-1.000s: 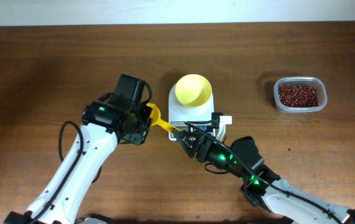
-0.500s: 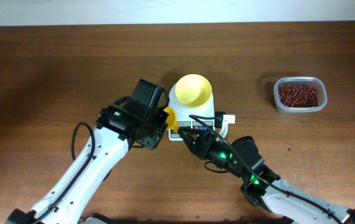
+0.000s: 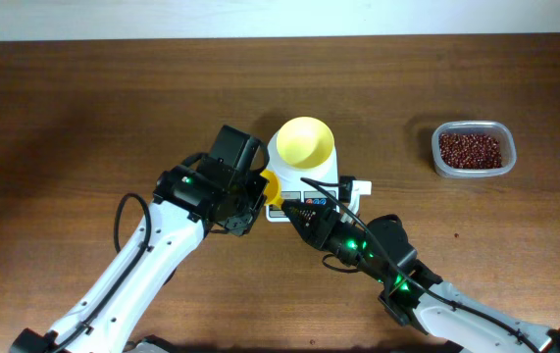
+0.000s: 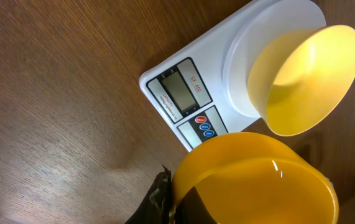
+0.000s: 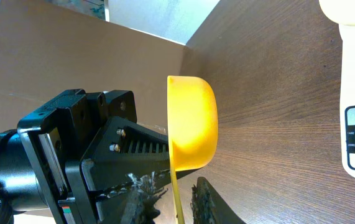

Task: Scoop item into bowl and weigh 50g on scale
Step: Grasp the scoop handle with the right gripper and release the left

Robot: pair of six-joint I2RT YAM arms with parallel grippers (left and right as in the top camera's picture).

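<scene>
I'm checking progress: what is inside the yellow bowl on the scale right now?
Nothing: the bowl on the scale looks empty from overhead. The beans sit in the clear tub. Nothing covers its inside there.

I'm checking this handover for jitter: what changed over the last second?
The left gripper swung right toward the scale, and the yellow scoop moved with it. Its cup now sits by the scale's button end. All of that happened in the first half second. The right gripper barely shifted. The bowl on the scale and the tub of beans stayed put. The left gripper holds the scoop.
</scene>
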